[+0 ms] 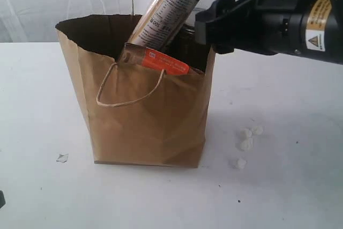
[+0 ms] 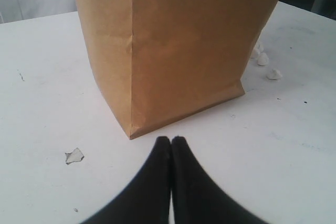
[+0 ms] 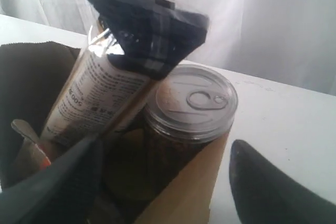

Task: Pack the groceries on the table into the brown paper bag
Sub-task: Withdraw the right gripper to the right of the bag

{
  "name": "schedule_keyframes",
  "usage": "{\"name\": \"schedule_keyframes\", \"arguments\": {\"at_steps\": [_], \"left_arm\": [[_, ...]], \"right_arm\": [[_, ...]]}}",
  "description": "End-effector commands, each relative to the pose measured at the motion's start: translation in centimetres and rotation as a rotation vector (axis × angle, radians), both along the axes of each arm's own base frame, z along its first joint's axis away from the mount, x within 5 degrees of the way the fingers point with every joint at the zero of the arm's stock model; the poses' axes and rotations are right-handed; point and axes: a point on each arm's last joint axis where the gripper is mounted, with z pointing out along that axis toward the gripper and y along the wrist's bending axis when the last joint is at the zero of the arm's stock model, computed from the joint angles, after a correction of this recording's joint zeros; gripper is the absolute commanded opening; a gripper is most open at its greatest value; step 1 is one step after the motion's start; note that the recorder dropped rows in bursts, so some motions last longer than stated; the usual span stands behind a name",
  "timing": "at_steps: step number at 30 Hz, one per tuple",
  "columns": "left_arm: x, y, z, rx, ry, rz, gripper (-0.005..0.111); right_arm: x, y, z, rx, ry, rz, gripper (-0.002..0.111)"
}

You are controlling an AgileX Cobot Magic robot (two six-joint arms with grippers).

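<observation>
Tall kraft-brown paper carrier bag (image 1: 144,122) stands upright near the ctr of the flat white tabletop (image 1: 289,191), mouth open. Its front twisted-cord loop handle (image 1: 128,99) hangs down the front wall. Three items are visible at the rim. Long clear-wrapped pasta packet w/ dark end (image 1: 167,12) leans diagonally, dark end uppermost and well above the rim. Brown pouch w/ orange label (image 1: 163,61) sits tucked against the inside of the front wall, top edge just above the rim. Dark can w/ pull-tab under a clear lid (image 3: 191,100) stands upright in the bag corner nearest the R arm, touching or just beside the pasta packet (cannot tell which). Deeper interior is dark; nothing further can be made out. R gripper (image 3: 168,145) is black, positioned at the bag's upper corner, jaws spread wide. One finger (image 3: 58,182) is over the bag mouth, the other (image 3: 273,187) outside the bag wall over the tabletop. The can lies between them in the wrist view, but neither finger is seen touching it, so nothing is gripped. L gripper (image 2: 171,148) is well above the tabletop, fingers pressed together, empty. Misc. on the tabletop: cluster of small white crumbs (image 1: 246,142) near the bag's base on the R-arm side, and one pale scrap (image 1: 62,157) on the L-arm side, apart from the bag. White curtain (image 1: 32,4) hangs behind.
</observation>
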Motion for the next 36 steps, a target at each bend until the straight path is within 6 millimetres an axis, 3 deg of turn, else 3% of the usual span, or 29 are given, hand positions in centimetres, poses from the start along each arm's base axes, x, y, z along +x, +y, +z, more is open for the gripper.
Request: {"name": "schedule_keyframes", "arguments": {"at_steps": [1, 14, 20, 25, 32, 36], "left_arm": [[0.0, 0.0, -0.1, -0.004, 0.005, -0.001, 0.000], [0.0, 0.0, -0.1, -0.004, 0.005, -0.001, 0.000], [0.0, 0.0, -0.1, -0.004, 0.005, -0.001, 0.000], [0.0, 0.0, -0.1, -0.004, 0.005, -0.001, 0.000], [0.0, 0.0, -0.1, -0.004, 0.005, -0.001, 0.000], [0.0, 0.0, -0.1, -0.004, 0.005, -0.001, 0.000]], "right_arm": [[-1.1, -1.3, -0.4, -0.037, 0.019, -0.037, 0.064], [-5.4, -6.8, -1.0, -0.116, 0.136, -0.243, 0.064], [-6.4, -8.5, -3.9, -0.249, 0.279, -0.353, 0.057], [-5.3, -7.6, -5.4, -0.295, 0.302, -0.330, 0.036], [-1.6, -7.5, -7.9, -0.345, 0.379, -0.393, 0.041], [1.3, -7.4, -9.6, -0.324, 0.367, -0.340, 0.043]]}}
